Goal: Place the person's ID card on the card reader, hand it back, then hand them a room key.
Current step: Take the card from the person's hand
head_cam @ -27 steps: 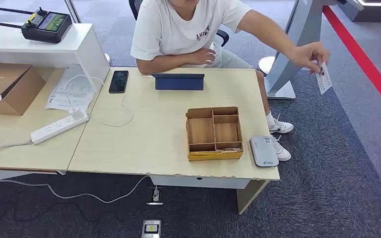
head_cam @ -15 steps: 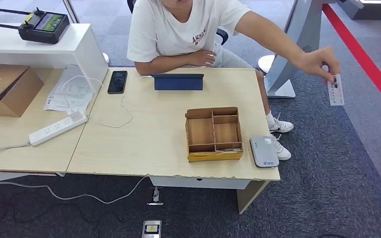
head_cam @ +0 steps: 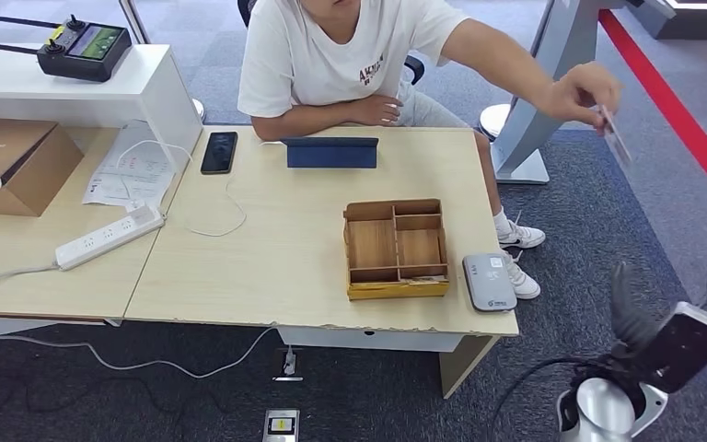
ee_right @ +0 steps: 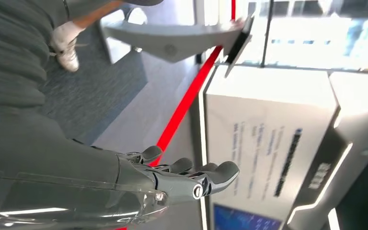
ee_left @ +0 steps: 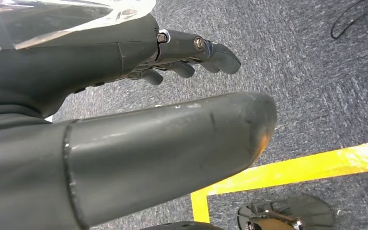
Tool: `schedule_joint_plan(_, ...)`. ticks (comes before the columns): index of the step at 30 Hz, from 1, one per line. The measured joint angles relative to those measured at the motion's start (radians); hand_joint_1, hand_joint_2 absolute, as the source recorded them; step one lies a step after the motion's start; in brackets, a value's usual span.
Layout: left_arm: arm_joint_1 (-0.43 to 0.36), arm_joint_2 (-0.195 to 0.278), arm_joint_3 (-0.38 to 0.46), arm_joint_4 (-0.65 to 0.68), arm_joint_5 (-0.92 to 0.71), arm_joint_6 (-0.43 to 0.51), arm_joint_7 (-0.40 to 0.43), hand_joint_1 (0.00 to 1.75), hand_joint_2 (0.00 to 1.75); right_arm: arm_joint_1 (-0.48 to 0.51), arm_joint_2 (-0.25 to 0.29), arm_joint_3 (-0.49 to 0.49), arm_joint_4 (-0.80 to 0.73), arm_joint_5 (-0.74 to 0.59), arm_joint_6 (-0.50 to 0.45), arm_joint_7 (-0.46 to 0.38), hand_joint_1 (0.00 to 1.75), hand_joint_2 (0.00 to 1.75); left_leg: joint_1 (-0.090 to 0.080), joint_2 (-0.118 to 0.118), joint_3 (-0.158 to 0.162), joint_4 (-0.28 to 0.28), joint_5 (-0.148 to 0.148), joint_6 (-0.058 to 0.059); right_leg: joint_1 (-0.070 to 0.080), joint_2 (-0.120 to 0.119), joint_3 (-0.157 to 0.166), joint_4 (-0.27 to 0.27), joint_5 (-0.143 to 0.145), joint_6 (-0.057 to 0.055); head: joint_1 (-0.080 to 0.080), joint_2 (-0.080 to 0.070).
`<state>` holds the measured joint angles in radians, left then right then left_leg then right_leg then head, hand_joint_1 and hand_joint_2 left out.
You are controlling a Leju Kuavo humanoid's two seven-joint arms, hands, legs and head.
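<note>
A seated person in a white shirt reaches out past the table's right end and pinches the ID card, which is tilted almost edge-on. My right hand is raised at the lower right, well below the card, with its fingers spread and nothing in them. The grey card reader lies at the table's front right corner, beside a wooden divided tray. Over the carpet, my left hand hangs with its fingers apart and holds nothing.
A blue tablet stand, a black phone, a power strip with cables, papers and a cardboard box lie on the tables. A kiosk base stands right of the table. Yellow tape marks the floor.
My right arm has risen into the head view at the lower right. The person's hand has lifted a little and turned the card from face-on to nearly edge-on.
</note>
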<state>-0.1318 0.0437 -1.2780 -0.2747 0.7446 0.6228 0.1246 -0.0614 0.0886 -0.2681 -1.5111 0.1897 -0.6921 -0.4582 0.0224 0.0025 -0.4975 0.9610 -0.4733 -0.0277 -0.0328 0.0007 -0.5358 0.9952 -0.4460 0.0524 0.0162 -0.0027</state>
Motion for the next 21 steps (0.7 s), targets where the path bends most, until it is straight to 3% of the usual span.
schedule_joint_plan(7,0.002,0.0,-0.001,0.0,-0.011,-0.004,0.012,0.0,0.0,0.023,0.033,0.135,-0.119,0.188,-0.001,-0.024,0.0,1.75,0.0,0.0,0.0,0.0,0.0,0.0,0.0,0.0,-0.001,0.0,0.0,0.0,0.0,0.0)
schedule_joint_plan(11,0.003,0.002,-0.002,0.0,-0.017,-0.011,0.016,0.0,0.0,0.027,0.035,0.19,-0.164,0.299,-0.002,0.02,0.0,1.75,0.0,0.0,0.0,0.0,0.0,0.0,0.0,0.0,-0.001,0.0,0.0,0.0,0.0,0.0)
schedule_joint_plan(14,0.003,0.005,-0.006,0.0,-0.021,-0.012,0.017,0.0,0.0,0.012,0.015,0.242,-0.182,0.425,-0.002,0.13,0.0,1.75,0.0,0.0,-0.001,0.0,0.0,0.0,0.0,0.0,0.0,0.0,0.0,0.0,0.0,0.0)
schedule_joint_plan(21,0.001,0.006,-0.021,0.0,-0.048,-0.01,0.013,0.0,0.0,-0.141,-0.106,0.403,-0.155,0.657,0.009,0.517,0.0,1.75,0.0,0.0,-0.001,0.0,0.001,0.0,0.0,0.0,0.0,0.0,0.001,-0.001,0.0,0.0)
